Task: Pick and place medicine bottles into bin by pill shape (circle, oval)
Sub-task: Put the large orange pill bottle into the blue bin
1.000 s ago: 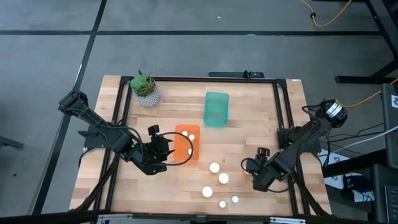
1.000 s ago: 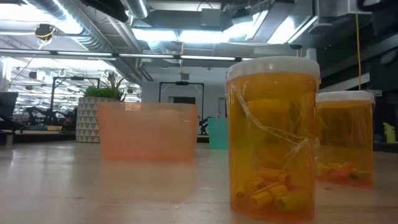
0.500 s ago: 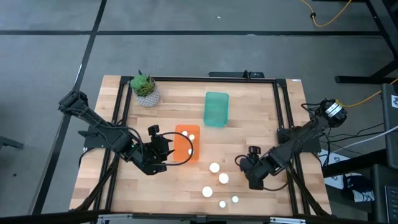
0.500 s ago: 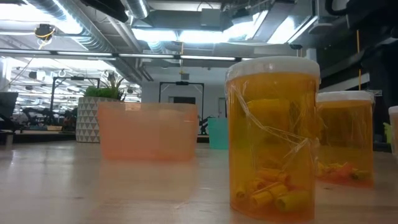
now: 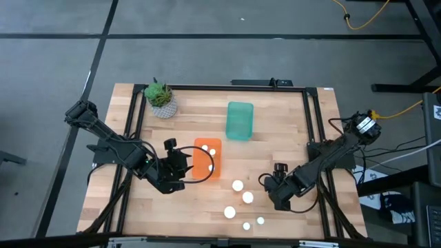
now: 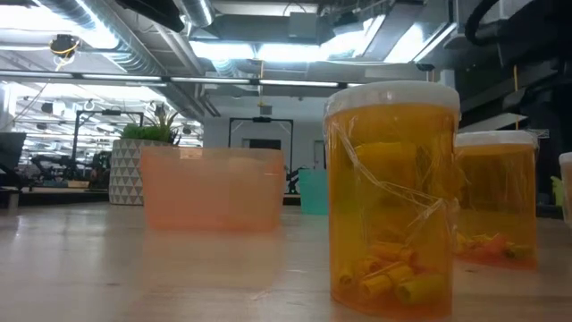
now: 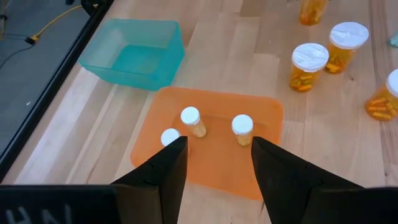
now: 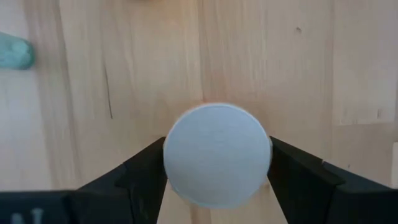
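My right gripper (image 5: pixel 273 184) is at the near right of the table, shut on a medicine bottle whose round white cap (image 8: pixel 217 155) fills the right wrist view; its edge shows in the low view (image 6: pixel 566 192). Several white-capped amber bottles stand loose on the table (image 5: pixel 238 185) (image 5: pixel 247 198) (image 5: pixel 229 212); two show up close in the low view (image 6: pixel 393 197) (image 6: pixel 496 197). Three bottles stand in the orange bin (image 5: pixel 215 160) (image 7: pixel 190 116). The teal bin (image 5: pixel 240 120) lies behind it. My left gripper (image 5: pixel 180 165) (image 7: pixel 214 168) is open and empty beside the orange bin's left side. My right gripper pinches the bottle between its two fingers (image 8: pixel 146 171), one on either side just below the white cap's rim (image 8: pixel 171 163). The fingers point down from above. The bottle stands upright in the hold. Whether its base is on the table does not show.
A potted plant (image 5: pixel 160 98) stands at the far left. A black frame (image 5: pixel 311 124) runs along the table's right and far sides. Bare wood lies between the teal bin and my right arm (image 5: pixel 282 138).
My right gripper has gone toward the table's left edge, closer to the loose bottles. The edge of its bottle has come into the low view at the right. My left gripper has kept still.
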`<action>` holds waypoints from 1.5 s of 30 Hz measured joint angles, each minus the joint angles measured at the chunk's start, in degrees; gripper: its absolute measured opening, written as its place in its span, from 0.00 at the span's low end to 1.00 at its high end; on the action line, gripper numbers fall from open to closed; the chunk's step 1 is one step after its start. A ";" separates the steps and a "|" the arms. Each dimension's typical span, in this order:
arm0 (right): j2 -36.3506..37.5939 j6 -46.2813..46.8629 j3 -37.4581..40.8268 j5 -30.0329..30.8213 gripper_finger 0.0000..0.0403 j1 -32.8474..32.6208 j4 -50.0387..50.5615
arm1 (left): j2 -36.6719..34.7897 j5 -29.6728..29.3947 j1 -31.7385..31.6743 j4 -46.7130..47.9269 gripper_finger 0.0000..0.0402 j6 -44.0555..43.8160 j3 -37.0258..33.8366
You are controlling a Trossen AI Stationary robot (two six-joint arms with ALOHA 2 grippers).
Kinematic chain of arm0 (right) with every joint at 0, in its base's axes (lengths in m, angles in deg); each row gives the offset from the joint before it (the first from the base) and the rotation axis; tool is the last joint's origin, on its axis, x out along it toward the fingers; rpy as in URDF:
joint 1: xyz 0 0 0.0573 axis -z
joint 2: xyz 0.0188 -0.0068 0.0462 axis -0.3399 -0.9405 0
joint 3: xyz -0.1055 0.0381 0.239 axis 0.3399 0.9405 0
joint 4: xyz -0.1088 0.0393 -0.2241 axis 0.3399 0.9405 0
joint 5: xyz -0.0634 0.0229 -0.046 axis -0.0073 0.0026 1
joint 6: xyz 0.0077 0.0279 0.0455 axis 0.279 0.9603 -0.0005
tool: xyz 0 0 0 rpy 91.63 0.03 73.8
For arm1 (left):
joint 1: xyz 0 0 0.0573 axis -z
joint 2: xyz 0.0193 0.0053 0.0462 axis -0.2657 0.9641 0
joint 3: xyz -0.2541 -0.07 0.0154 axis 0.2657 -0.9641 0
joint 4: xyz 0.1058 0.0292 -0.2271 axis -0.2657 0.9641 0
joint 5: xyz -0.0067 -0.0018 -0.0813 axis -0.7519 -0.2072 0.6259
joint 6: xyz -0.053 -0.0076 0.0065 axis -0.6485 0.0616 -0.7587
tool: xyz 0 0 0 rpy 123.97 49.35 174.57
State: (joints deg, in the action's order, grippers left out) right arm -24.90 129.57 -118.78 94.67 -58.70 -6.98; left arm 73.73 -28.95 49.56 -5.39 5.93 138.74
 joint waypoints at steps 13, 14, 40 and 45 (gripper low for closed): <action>-0.30 -1.38 0.00 0.17 0.63 0.00 -0.78 | 0.00 0.00 -0.02 0.00 0.43 -0.02 0.02; -0.30 -1.72 0.00 0.17 0.63 0.00 -1.53 | 0.00 0.00 -0.01 0.00 0.43 -0.02 0.01; -0.26 -9.26 -5.54 1.04 0.50 3.04 4.33 | 0.00 0.00 -0.02 0.00 0.43 -0.07 0.00; -0.26 -18.84 -13.73 4.16 0.50 7.35 11.80 | 0.00 0.00 -0.02 0.00 0.43 -0.07 0.02</action>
State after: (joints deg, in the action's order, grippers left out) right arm -25.16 110.74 -132.51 98.83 -51.35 4.81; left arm 73.73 -28.95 49.54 -5.39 5.86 138.76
